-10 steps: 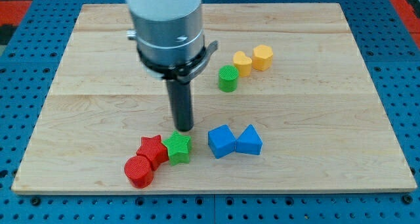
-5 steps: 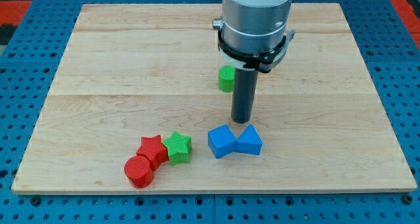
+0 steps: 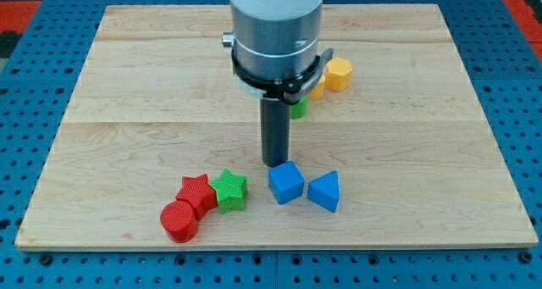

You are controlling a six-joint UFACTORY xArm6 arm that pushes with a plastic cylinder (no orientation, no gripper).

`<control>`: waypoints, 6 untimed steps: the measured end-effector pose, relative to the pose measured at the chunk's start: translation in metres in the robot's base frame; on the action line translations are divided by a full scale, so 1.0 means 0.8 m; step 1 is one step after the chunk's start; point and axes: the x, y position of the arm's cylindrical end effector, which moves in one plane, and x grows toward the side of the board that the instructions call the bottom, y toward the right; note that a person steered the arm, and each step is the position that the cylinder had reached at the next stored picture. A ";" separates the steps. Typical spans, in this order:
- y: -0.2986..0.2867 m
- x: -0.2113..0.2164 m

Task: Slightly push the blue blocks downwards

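Two blue blocks lie near the board's lower middle: a blue cube (image 3: 285, 183) and, to its right, a blue triangular block (image 3: 325, 191) that sits a little lower and turned. My tip (image 3: 274, 163) stands just above the blue cube's upper left edge, touching or nearly touching it. The rod rises to the grey arm body above.
A green star (image 3: 229, 190), a red star (image 3: 196, 192) and a red cylinder (image 3: 179, 222) cluster at the lower left. A green cylinder (image 3: 298, 109) is mostly hidden behind the rod. A yellow hexagon block (image 3: 338, 73) and another yellow block (image 3: 317, 90) lie at the upper right.
My tip moved right to above the blue triangular block, then back left to above the blue cube. The triangular block has shifted down and turned.
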 end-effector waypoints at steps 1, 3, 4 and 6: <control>0.014 0.008; 0.057 -0.009; 0.085 -0.009; 0.245 0.044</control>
